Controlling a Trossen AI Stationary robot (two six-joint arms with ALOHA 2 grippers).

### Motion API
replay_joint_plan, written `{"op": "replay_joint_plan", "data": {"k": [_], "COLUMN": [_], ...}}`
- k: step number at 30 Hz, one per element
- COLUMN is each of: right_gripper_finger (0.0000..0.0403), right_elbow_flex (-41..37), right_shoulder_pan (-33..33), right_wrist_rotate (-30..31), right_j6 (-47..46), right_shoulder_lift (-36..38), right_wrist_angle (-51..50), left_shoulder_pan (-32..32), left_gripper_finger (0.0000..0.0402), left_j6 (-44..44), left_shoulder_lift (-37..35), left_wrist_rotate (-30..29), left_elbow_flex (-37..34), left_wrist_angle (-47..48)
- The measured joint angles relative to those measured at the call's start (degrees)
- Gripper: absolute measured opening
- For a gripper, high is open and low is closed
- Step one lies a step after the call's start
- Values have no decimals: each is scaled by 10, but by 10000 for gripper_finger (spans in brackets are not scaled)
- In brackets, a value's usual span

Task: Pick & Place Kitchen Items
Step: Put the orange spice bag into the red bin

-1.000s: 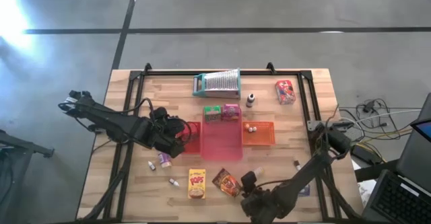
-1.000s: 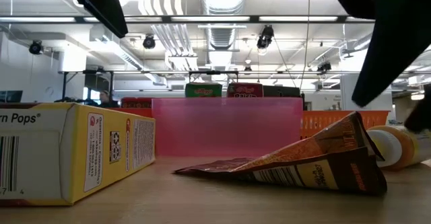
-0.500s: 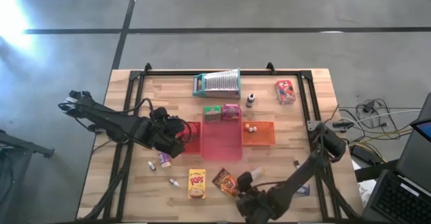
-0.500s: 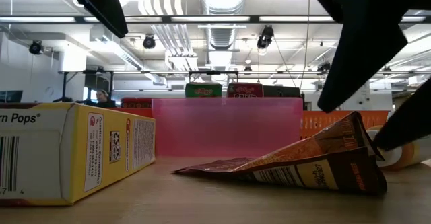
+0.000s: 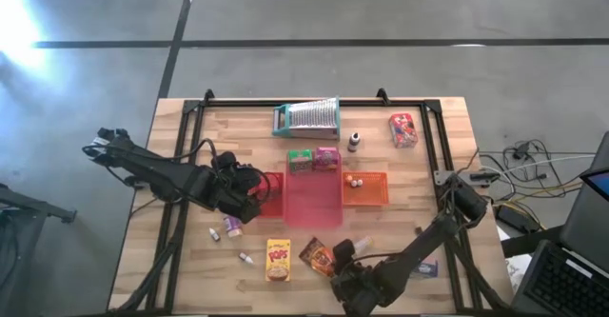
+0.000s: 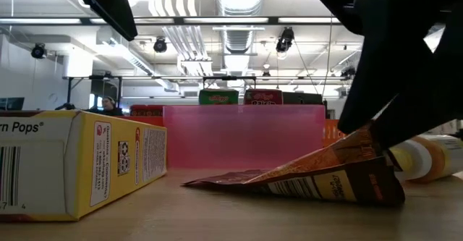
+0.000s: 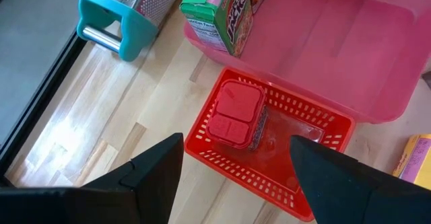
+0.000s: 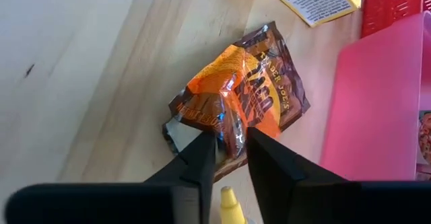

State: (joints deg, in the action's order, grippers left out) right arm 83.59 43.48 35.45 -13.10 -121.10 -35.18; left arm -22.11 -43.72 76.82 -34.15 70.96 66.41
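Pinching the edge of the brown packet (image 8: 237, 99) on the desk (image 5: 181, 250), the right end effector (image 8: 230, 145) is clamping it, while the left end effector (image 7: 237, 167) is hanging released over the red basket (image 7: 306, 120)

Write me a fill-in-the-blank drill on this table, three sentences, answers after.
1. The right end effector is pinching the edge of the ____ packet.
2. The left end effector hovers, fingers apart, over the ____ basket.
3. The cereal box beside the packet is ____.

Answers: brown; red; yellow

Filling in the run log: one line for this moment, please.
right hand: closing on brown packet edge | left hand: open over red basket
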Motion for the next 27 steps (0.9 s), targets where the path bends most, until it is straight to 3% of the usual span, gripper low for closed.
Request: {"op": "replay_joint_plan", "data": {"k": [6,27], "right_gripper_finger": [16,8], "right_elbow_flex": [0,12], "right_shoulder_pan": [0,35], "right_wrist_rotate": [-15,11], "right_j6": [2,-5], "right_shoulder_lift": [0,74], "right_wrist_angle": [0,-44], "left_shoulder_pan": [0,0], "left_gripper_finger": [276,276], "left_j6": [0,0], "left_shoulder_lift": [0,0], "left_wrist_rotate": [0,0], "left_elbow_flex": [0,0], "left_wrist_angle": [0,0]}}
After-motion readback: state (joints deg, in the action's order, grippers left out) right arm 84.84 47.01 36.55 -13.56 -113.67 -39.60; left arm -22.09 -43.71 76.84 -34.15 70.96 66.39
